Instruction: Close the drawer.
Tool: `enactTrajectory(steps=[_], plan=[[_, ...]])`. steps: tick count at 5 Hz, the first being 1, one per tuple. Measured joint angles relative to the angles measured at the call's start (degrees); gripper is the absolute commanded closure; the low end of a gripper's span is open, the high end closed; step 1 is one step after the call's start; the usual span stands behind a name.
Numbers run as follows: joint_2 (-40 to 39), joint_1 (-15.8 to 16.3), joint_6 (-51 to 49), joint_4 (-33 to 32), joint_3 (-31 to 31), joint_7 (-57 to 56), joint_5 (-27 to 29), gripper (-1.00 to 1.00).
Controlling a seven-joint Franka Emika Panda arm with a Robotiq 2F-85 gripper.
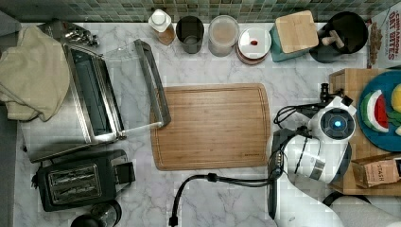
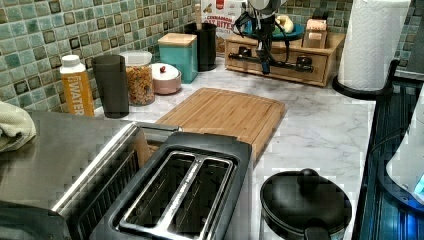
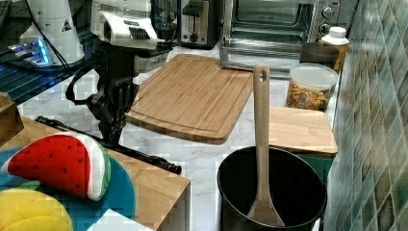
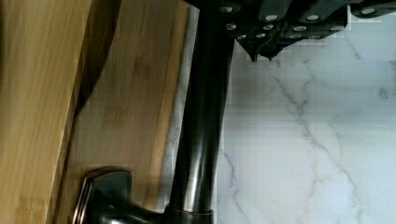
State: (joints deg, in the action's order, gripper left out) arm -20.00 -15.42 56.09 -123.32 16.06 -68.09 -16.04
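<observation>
The drawer is the light wood front of a low wooden box at the counter's end, crossed by a long dark bar handle. My gripper points down right in front of that handle, near its middle. The right view puts the gripper just above the handle, by the box's edge. In the wrist view the fingertips are together, on the marble side of the handle and touching or nearly touching it. The drawer front lies behind the bar, a dark shadowed gap beside it.
A bamboo cutting board lies mid-counter. On the top view's left are a toaster oven with its door down and a black toaster. Jars line the tiled wall. A blue plate with toy fruit sits on the box.
</observation>
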Motion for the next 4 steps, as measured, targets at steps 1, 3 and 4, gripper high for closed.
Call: enactTrajectory(steps=[1, 3, 4], plan=[[0.00, -0.01, -0.20, 0.11, -0.14, 0.00, 0.00, 1.00], [0.01, -0.03, -0.48, 0.22, -0.14, 0.00, 0.01, 1.00], [0.01, 0.00, -0.48, 0.22, -0.14, 0.00, 0.01, 1.00]])
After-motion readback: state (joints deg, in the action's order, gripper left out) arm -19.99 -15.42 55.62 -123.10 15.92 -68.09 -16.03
